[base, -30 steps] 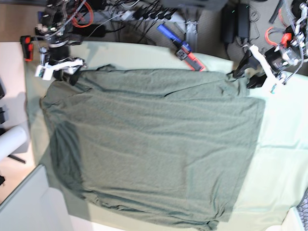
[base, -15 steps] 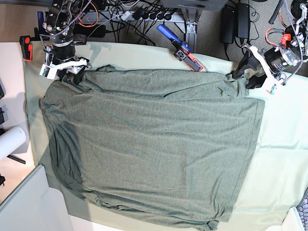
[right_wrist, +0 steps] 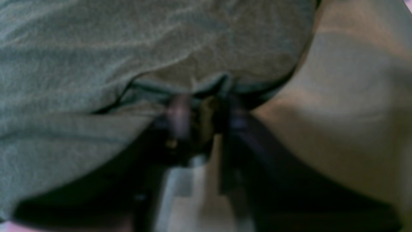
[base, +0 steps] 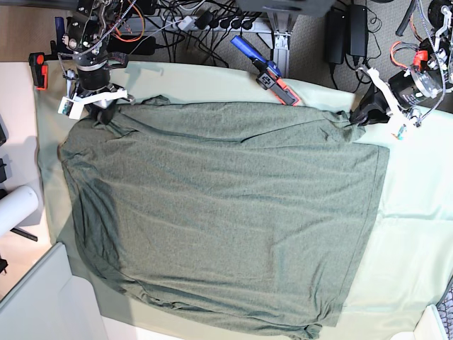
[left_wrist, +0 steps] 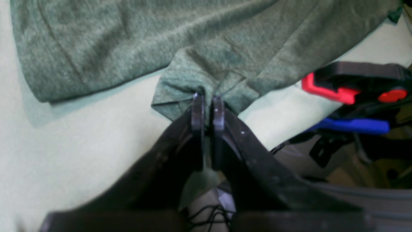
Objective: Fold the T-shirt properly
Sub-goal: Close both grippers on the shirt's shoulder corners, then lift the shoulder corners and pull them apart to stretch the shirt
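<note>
The dark grey-green T-shirt [base: 226,205] lies spread flat on the pale mint table sheet [base: 417,212]. My left gripper [base: 362,115] is at the shirt's far right corner. In the left wrist view the left gripper [left_wrist: 207,96] is shut on a puckered pinch of T-shirt [left_wrist: 128,42] fabric. My right gripper [base: 105,112] sits at the far left corner. The right wrist view is blurred, but the right gripper [right_wrist: 206,106] has its jaws drawn in on the bunched edge of the T-shirt [right_wrist: 128,48].
A blue and red clamp [base: 269,71] lies at the table's back edge, also seen as a red-and-black clamp [left_wrist: 351,83]. Another red clamp [base: 39,67] sits at the far left. Cables [base: 198,21] crowd the back. A white roll [base: 18,205] is off the left edge.
Both grippers have closed from wide open onto the shirt's far corners. The left gripper has stayed in place. The shirt itself has barely moved.
</note>
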`<move>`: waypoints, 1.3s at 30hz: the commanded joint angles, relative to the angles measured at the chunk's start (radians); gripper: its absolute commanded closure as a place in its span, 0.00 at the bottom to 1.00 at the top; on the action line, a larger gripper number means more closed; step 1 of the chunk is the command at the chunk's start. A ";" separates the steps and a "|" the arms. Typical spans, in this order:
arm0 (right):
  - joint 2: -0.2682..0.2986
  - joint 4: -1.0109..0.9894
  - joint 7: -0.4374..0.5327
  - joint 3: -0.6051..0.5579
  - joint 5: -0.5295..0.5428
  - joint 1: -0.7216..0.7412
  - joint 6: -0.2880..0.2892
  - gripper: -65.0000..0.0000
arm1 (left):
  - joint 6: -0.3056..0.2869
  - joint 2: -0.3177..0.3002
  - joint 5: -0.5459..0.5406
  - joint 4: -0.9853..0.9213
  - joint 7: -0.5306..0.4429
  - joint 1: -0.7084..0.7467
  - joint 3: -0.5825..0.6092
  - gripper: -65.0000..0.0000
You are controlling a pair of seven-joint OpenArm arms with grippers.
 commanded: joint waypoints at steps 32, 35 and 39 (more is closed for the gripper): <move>0.012 0.161 -0.128 0.103 0.008 0.086 -0.002 1.00 | -0.092 -0.065 -0.135 0.167 0.083 -0.027 -0.203 1.00; 0.011 0.160 -0.172 0.105 0.007 0.145 0.000 1.00 | -0.092 -0.067 -0.140 0.167 0.083 -0.056 -0.198 1.00; 0.011 0.159 -0.186 0.105 -0.009 0.203 0.000 1.00 | -0.092 -0.066 -0.108 0.157 0.083 -0.116 -0.185 1.00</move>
